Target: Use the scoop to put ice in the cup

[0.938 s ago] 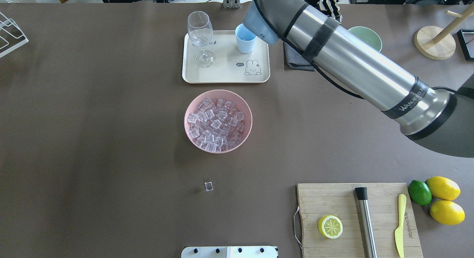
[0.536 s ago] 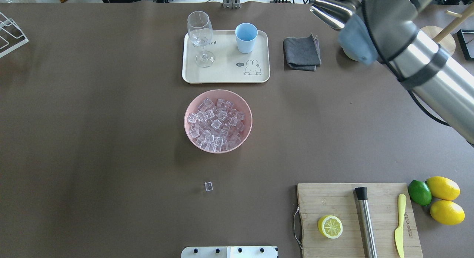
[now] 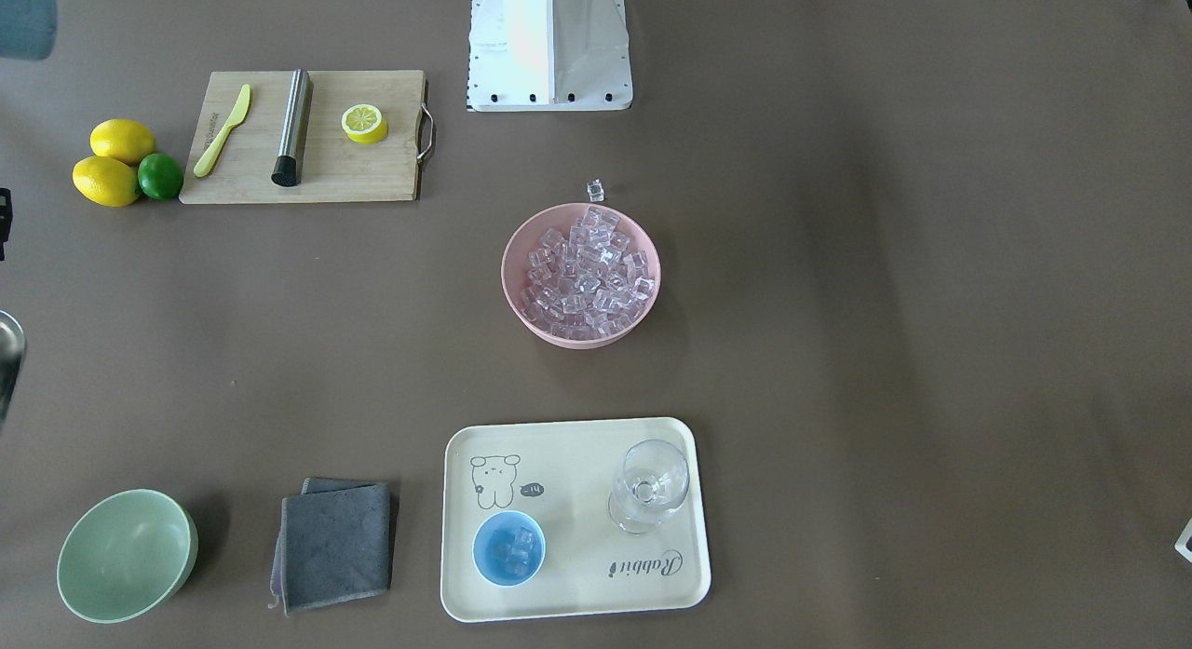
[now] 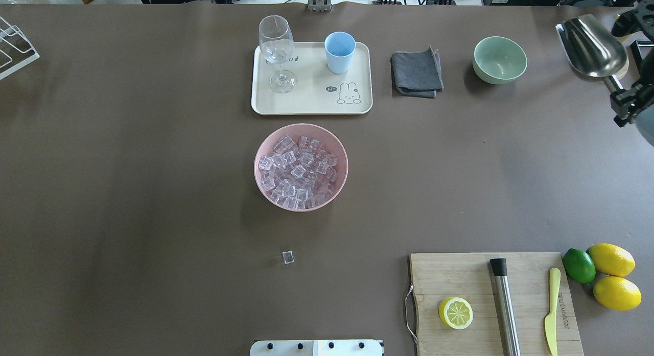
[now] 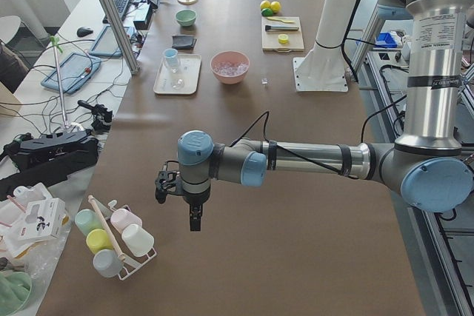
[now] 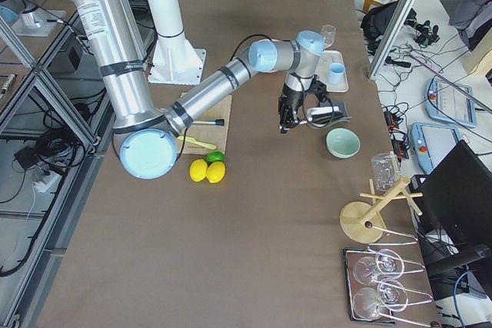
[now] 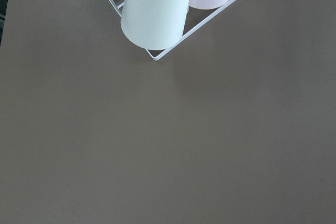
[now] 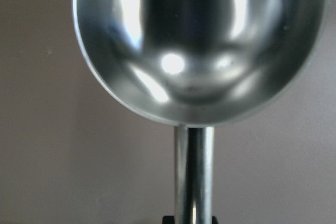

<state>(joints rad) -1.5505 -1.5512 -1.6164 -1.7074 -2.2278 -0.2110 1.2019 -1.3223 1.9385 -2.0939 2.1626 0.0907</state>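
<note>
Starting at the robot's left end of the table, the left gripper [image 5: 191, 212] is seen only in the side view, hung over the table near a wire rack [image 5: 124, 251] of cups. Whether it is open or closed cannot be told.

Next, a cream tray [image 4: 311, 103] is found at the far middle. A clear glass [image 4: 276, 49] and the cup [image 4: 340, 52] are stood on it. The cup is small, round and light blue, with no handle. A few cubes of ice [image 3: 510, 547] can be seen inside it in the front view. Much more ice is piled in a pink bowl [image 4: 260, 180] just in front of the tray. One cube [image 4: 287, 257] lies alone on the table. The cubes are small, clear and shiny.

At the far right the scoop [image 4: 590, 47] is held above the table, its handle squeezed tight in the right gripper [image 4: 626, 100]. Only bright steel is shown in its deep trough.

The word "Rabbit" is written on the tray. Writing on the yellow knife [image 4: 552, 310] is too small to be read.
</note>
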